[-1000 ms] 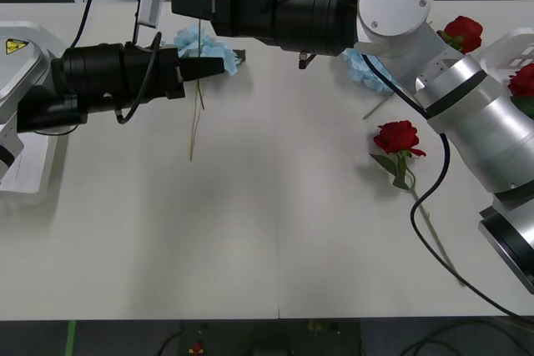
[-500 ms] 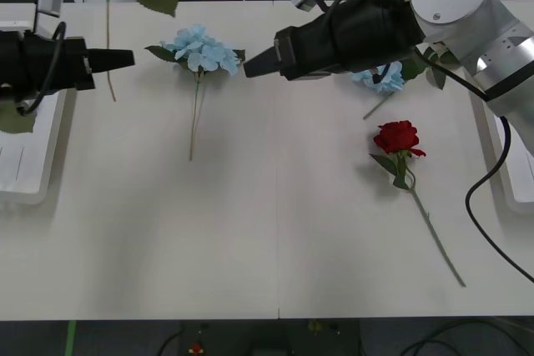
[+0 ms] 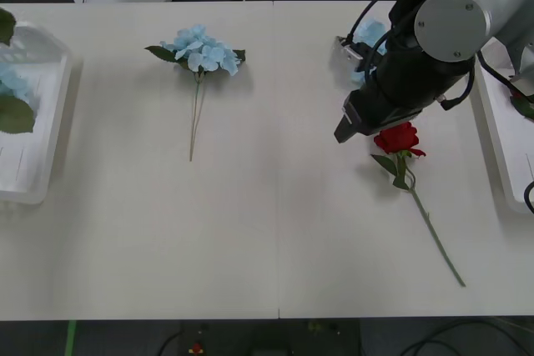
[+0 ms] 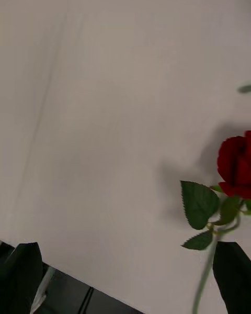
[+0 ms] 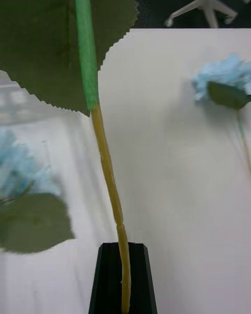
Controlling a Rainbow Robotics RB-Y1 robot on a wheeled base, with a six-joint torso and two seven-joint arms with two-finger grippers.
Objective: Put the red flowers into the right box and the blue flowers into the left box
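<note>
A red rose (image 3: 398,137) lies on the table (image 3: 275,231), its stem running toward the near edge. The right gripper (image 3: 346,129) hangs just beside the bloom, its black fingers (image 4: 235,272) spread apart with the rose's stem next to one of them. Farther back, a blue hydrangea (image 3: 201,47) lies alone left of centre, and another (image 3: 369,37) shows behind the right arm. The left gripper (image 5: 123,285) is clamped on a flower stem (image 5: 107,167) over the left box (image 3: 37,122), where a blue cluster already lies. The right box (image 3: 501,135) sits at the table's right edge.
</note>
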